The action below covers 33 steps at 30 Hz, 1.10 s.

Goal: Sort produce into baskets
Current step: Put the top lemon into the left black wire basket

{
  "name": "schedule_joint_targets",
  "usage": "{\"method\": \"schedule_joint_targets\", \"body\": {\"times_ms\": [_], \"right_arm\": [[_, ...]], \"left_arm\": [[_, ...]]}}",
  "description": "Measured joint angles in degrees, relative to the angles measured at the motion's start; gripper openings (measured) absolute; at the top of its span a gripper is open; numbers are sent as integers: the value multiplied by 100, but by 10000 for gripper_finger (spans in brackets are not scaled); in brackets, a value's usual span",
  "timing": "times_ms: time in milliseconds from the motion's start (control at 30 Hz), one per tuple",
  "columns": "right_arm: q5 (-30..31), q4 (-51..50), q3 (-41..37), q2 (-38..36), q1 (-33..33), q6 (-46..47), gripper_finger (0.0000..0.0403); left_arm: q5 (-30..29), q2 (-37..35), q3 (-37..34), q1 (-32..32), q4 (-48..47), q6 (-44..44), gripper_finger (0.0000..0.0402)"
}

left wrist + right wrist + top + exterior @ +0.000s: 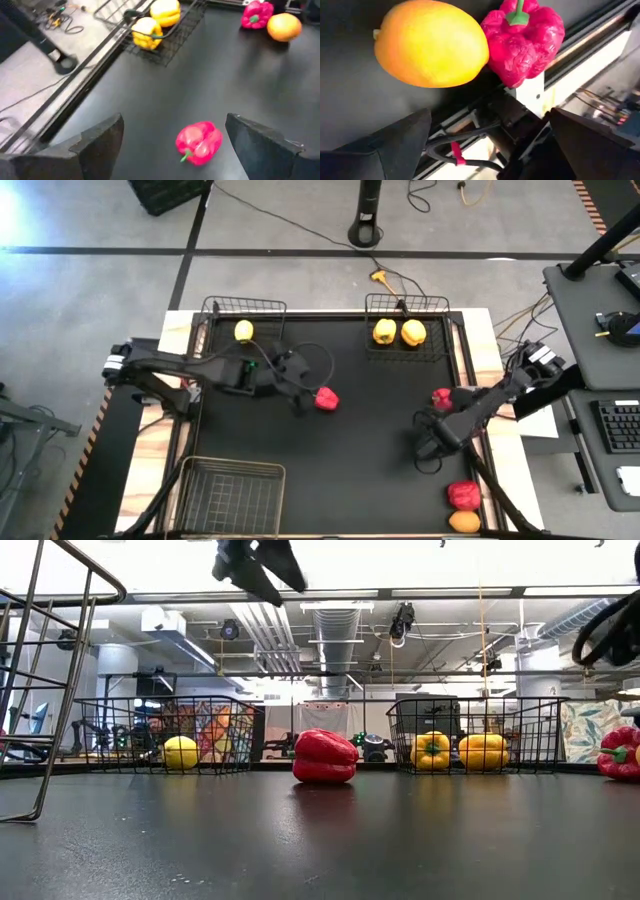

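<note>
A red pepper [326, 398] lies on the black table near the middle. It also shows in the low view [324, 756] and in the left wrist view [199, 142]. My left gripper [298, 397] is open and raised just left of it, its fingers standing apart on either side [174, 122]. My right gripper [430, 448] is open and empty at the right [490, 120]. Beyond it, at the near right, lie a red pepper [522, 37] and an orange fruit [431, 44]. Another red pepper [441, 397] lies at the right.
The far-left basket [222, 308] holds a yellow fruit [243, 331]. The far-right basket [407, 302] holds two yellow peppers [385, 332] [413, 332]. A third basket [200, 480] stands at the near left. The near-right pepper [462, 494] and the orange fruit [464, 521] lie by the table's edge.
</note>
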Motion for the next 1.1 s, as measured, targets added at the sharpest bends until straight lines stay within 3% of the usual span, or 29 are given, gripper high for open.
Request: {"method": "schedule_joint_targets", "body": {"times_ms": [267, 433, 533, 767, 900, 1100], "right_arm": [[1183, 288, 293, 361, -187, -798, 399], [1806, 945, 584, 613, -485, -1610, 399], [1894, 777, 964, 677, -566, -1719, 399], [306, 434, 1060, 362, -560, -1523, 399], [-50, 503, 514, 219, -721, -1455, 399], [-441, 1714, -283, 91, -1284, -1861, 399]], "left_arm": [[470, 824, -197, 256, 1217, 396, 332], [529, 1639, 253, 262, 1863, 816, 332], [535, 2120, 710, 272, 1950, 904, 332], [1311, 3104, 1571, 237, 2049, 1057, 332], [1314, 3433, 1896, 182, 2125, 1255, 332], [1320, 3507, 1971, 77, 2132, 1205, 331]]}}
